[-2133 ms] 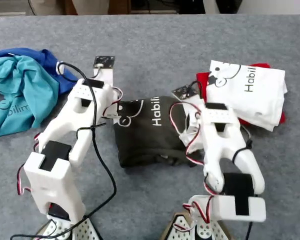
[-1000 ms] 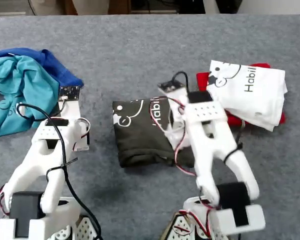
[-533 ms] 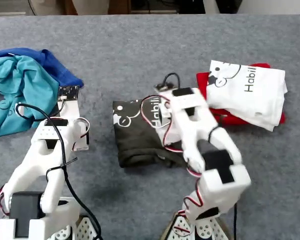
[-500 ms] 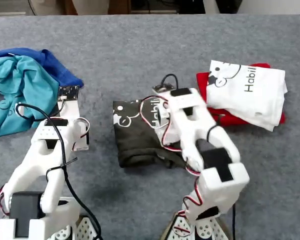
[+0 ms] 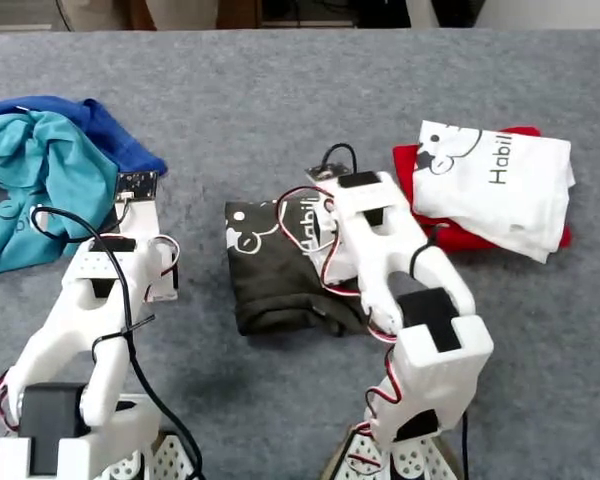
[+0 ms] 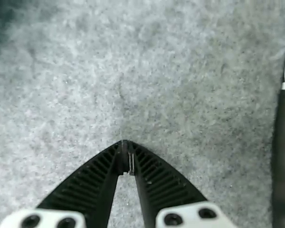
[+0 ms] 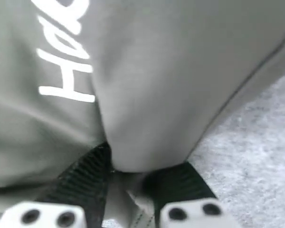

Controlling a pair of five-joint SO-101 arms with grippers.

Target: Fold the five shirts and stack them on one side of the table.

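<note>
Step in hand: third shirt folded, looks like a pick-up for stacking; two shirts not yet touched.
Black shirt [image 5: 270,275]: folded into a compact block mid-bench, between the two arms, print side up.
Right gripper [image 7: 133,166]: clamped on a bunched fold of the black shirt, cloth pinched between both fingers; the arm lies across that shirt's side nearest the stack.
Left gripper [image 6: 125,151]: fingers pressed together with nothing between them, over bare bench [image 5: 310,90], near the crumpled pile and apart from the black shirt.
Stack: white shirt [image 5: 495,185] folded on top of red shirt [image 5: 460,240], at the right side of the bench, near the black shirt but not touching it.
Unfolded: teal shirt [image 5: 40,185] lying over blue shirt [image 5: 105,125], both crumpled at the left edge.
Unsure: hard to tell whether the pinch takes all layers or just the top fold.
Next move calls for: lifting or dragging the black shirt over to the white one without the folds opening, then letting go squarely on top.
Risk: a top-layer-only grip would probably unroll the block on the lift.
</note>
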